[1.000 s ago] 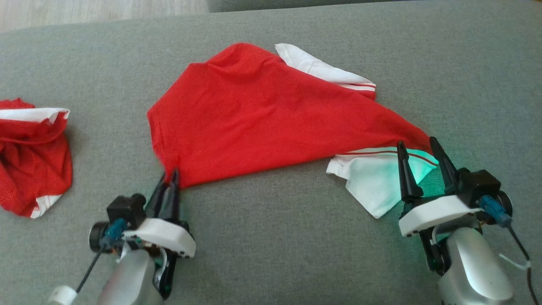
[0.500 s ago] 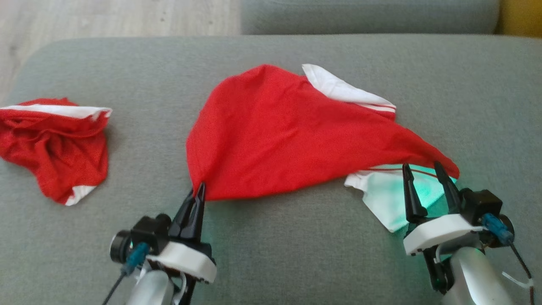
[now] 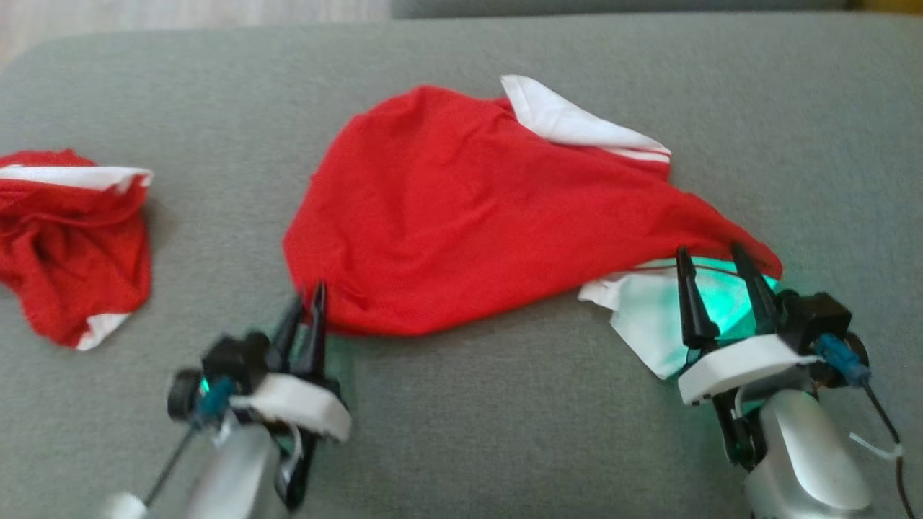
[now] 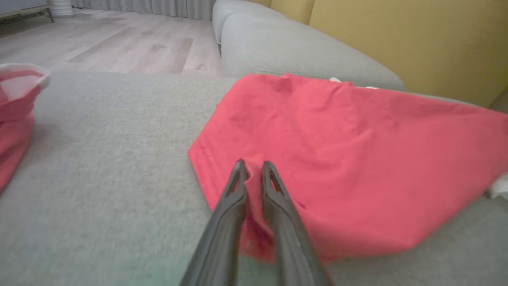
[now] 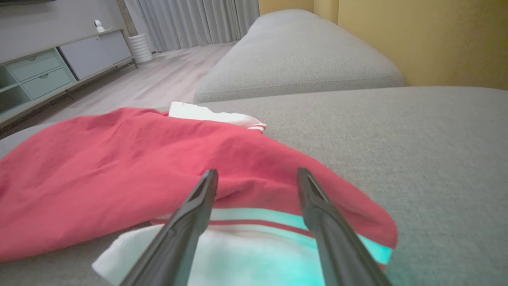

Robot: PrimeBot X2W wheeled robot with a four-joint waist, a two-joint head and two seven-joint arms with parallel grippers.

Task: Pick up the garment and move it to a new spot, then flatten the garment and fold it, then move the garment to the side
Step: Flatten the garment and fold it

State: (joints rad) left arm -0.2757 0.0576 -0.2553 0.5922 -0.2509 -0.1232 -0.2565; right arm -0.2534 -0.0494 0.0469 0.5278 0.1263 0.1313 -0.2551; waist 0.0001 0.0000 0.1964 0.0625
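My left claw [image 3: 310, 295], fingers a sliver apart at the near-left corner of the red garment [image 3: 469, 209] on the grey sofa [image 3: 505, 418], pinching or not I cannot tell, needs a firm hem bite, matched by my spread right claw [image 3: 709, 250] above the white sleeve [image 3: 642, 317]; half a second ago the left was pressed tight.

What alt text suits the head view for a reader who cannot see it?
A rumpled red mesh garment with white striped sleeves lies on a grey fabric cushion, left gripper at its near edge, open right gripper over a sleeve. Another bunched red-and-white garment lies left.
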